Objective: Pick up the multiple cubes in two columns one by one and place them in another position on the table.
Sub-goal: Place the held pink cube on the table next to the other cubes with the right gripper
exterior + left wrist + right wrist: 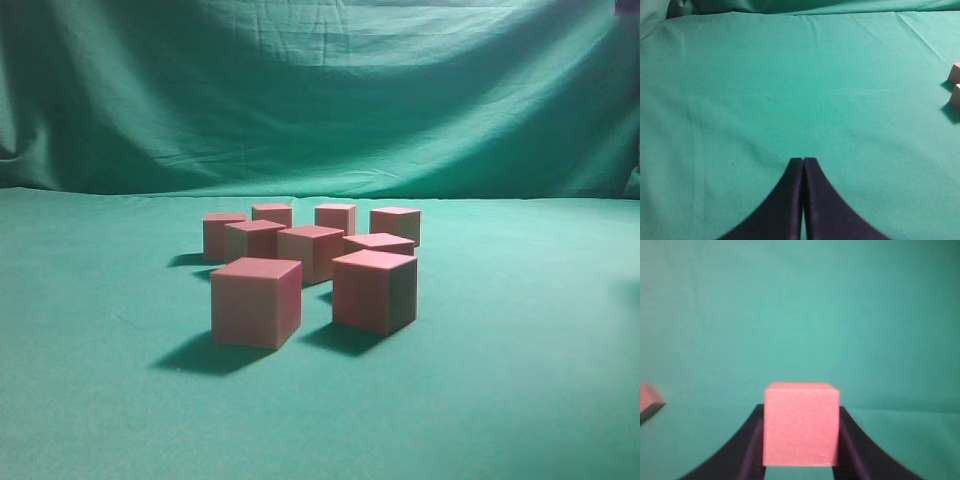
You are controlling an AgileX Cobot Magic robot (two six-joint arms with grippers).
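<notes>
Right gripper (800, 440): dark jaws clamped against both sides of one matte pinkish-red cube (801, 424). Left gripper (803, 162): fingers pressed together, empty, above smooth green cloth table (790, 90). Nine cubes (312, 250) rest clustered mid-table.

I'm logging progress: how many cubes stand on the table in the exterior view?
9: front pair; middle three; back four. More may be hidden.

Cubes (310, 262) grouped on the table (520, 380).
Two cubes stand in front, side by side; seven more sit close behind them.
</notes>
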